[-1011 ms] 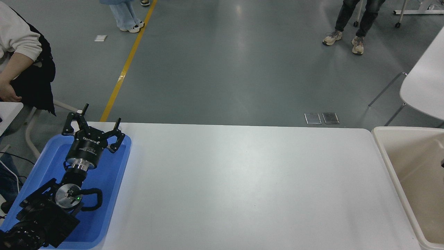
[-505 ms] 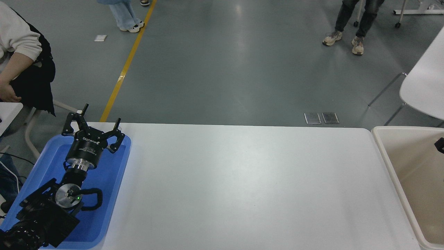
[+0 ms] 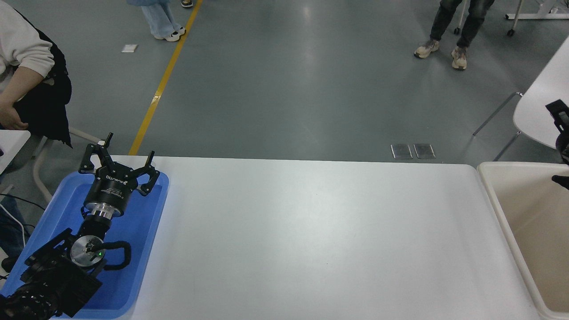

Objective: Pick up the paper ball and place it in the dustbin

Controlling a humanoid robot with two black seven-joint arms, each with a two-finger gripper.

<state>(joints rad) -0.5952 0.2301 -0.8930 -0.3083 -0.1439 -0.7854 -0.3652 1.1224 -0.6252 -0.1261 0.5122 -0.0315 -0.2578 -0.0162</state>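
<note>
Tray (image 3: 146, 266), shallow and blue, lies at the table's (image 3: 311, 231) left end; the left gripper (image 3: 119, 159) is parked above it, fingers spread, likely idle. Table centre shows no paper ball. Right of the table stands the dustbin (image 3: 493, 195); over it the right gripper (image 3: 561, 146) is barely visible, its state unclear.
</note>
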